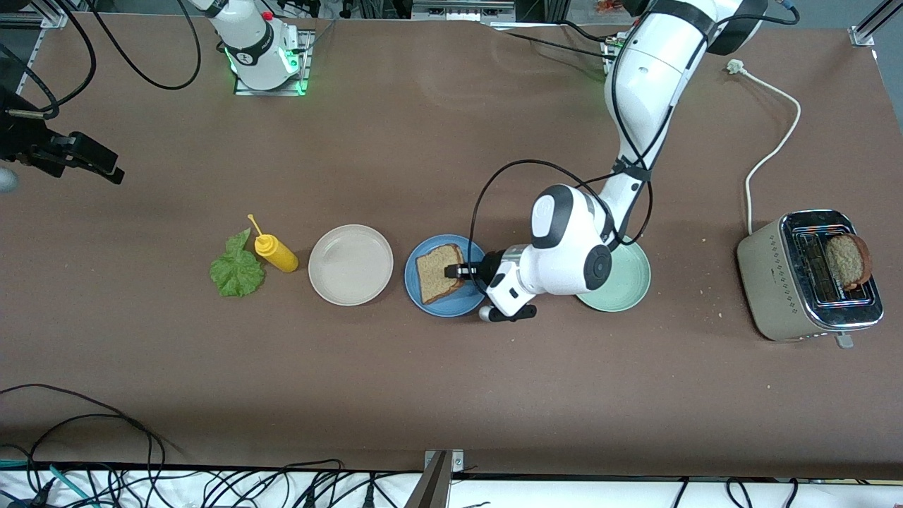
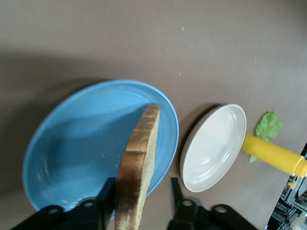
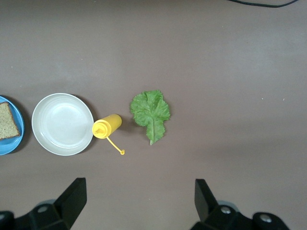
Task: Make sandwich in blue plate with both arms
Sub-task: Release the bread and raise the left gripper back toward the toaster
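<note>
The left gripper (image 2: 141,201) hangs low over the round medium-blue plate (image 1: 417,289), its jaws parted around the square brown wholegrain bread slice (image 2: 139,163); one finger touches the crust, the other stands clear. The slice slants between the fingers, its long axis running away from the pincer across the plate. Judged risk: so tilted, it may topple crooked or drag out with the fingers. The right gripper (image 3: 139,203) waits wide open above the crinkled green lettuce leaf (image 3: 151,114).
</note>
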`<act>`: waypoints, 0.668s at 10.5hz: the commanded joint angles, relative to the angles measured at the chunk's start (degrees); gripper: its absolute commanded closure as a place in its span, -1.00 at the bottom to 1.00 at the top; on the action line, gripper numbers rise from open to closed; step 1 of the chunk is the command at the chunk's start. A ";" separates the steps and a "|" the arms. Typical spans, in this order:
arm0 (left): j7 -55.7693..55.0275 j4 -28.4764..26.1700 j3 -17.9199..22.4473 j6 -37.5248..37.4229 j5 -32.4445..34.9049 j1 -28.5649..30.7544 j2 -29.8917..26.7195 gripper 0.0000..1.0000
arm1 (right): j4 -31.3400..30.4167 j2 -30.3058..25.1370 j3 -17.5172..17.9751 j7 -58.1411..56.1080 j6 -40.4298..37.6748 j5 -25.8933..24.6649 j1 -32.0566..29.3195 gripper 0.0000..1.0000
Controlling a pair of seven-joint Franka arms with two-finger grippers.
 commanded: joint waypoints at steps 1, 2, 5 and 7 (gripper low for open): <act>2.78 1.07 0.09 -0.37 -0.76 2.36 0.30 -1.00 | 1.21 0.30 0.05 -0.47 -1.12 -0.08 -0.21 -1.00; 4.27 1.07 0.09 -0.46 -0.76 3.32 0.22 -1.00 | 1.21 0.38 -0.04 -0.47 -1.12 0.01 -0.21 -1.00; 5.60 -2.07 0.27 -3.95 -0.68 8.76 -3.02 -1.00 | 1.21 0.38 0.05 -0.56 -1.20 0.01 -0.21 -1.00; 5.43 -5.32 0.18 -5.20 1.76 10.27 -8.72 -1.00 | 1.12 0.47 0.05 -0.47 -1.12 0.01 -0.21 -1.00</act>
